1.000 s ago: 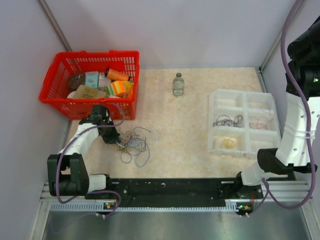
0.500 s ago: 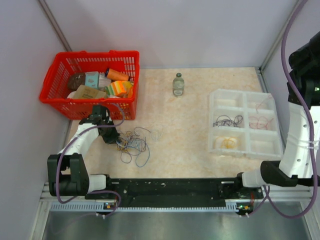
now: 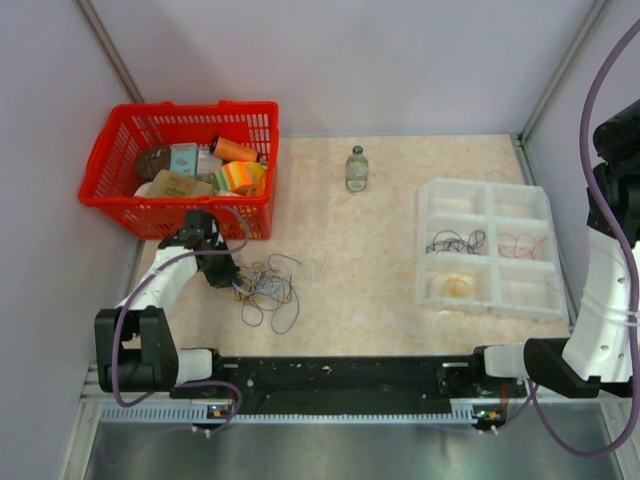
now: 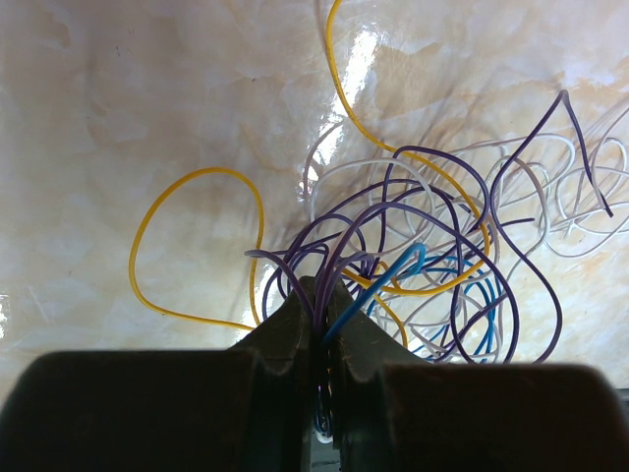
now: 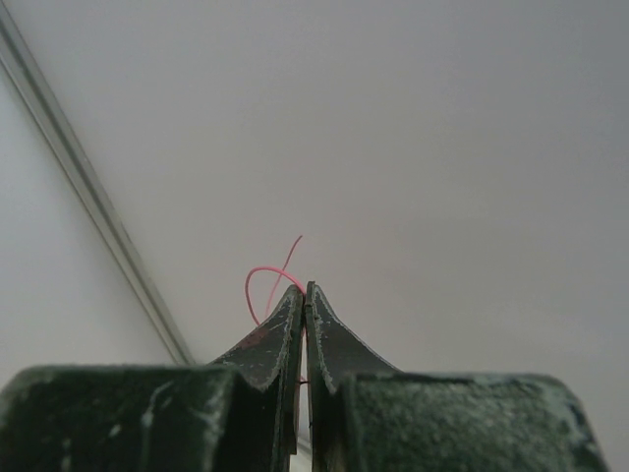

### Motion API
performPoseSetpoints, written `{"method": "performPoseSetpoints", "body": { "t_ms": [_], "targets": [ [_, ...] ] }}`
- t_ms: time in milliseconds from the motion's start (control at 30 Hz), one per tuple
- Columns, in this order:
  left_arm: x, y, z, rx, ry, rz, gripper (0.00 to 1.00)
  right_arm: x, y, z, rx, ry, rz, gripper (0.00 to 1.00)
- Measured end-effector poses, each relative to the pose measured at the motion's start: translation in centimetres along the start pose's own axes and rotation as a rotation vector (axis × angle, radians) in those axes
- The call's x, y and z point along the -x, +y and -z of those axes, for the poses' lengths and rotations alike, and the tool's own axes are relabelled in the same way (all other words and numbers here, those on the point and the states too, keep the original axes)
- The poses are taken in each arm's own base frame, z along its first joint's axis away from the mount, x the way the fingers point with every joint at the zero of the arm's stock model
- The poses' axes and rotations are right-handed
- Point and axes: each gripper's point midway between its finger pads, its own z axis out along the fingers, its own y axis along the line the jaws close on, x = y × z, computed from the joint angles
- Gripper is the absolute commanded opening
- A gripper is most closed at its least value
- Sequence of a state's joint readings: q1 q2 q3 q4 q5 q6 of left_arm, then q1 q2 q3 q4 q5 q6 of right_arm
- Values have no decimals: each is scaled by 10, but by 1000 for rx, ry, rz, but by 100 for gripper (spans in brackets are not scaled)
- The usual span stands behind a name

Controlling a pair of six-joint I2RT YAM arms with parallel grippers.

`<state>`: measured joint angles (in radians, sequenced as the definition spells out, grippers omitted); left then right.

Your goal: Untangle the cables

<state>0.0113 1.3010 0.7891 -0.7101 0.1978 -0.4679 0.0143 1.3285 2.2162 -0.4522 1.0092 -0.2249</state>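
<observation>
A tangle of thin cables [image 3: 268,290] in purple, blue, yellow and white lies on the table in front of the basket. My left gripper [image 3: 236,282] sits at its left edge. In the left wrist view the left gripper [image 4: 320,295] is shut on purple and blue cables [image 4: 393,265], and a yellow loop [image 4: 147,246] lies free to the left. My right gripper [image 5: 304,290] points at a blank wall, shut on a thin red cable [image 5: 257,280]. The top view shows only the right arm [image 3: 605,300] at the right edge, not its gripper.
A clear divided tray [image 3: 487,184] at the right holds dark cables [image 3: 455,242], red cables [image 3: 520,243] and yellow cables [image 3: 455,285] in separate compartments. A red basket [image 3: 175,207] of packets stands at the back left. A small bottle [image 3: 356,169] stands at the back middle.
The right arm has swung further right and away from the tray, towards the edge of the top view. The left arm and the tangle have not moved.
</observation>
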Motion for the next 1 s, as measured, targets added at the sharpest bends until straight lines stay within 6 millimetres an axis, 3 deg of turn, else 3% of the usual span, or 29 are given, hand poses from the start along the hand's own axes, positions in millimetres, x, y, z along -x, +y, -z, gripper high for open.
{"method": "performPoseSetpoints", "body": {
  "t_ms": [333,700,867,1000],
  "targets": [
    [0,0,0,0,0,0,5,-18,34,-17,19,29,36,0],
    [0,0,-1,0,1,0,5,5,19,-12,7,-16,-25,0],
    [0,0,-1,0,0,-1,5,-4,24,-14,7,-2,-9,0],
    [0,0,-1,1,3,-3,5,-23,33,-17,7,28,36,0]
  ]
}}
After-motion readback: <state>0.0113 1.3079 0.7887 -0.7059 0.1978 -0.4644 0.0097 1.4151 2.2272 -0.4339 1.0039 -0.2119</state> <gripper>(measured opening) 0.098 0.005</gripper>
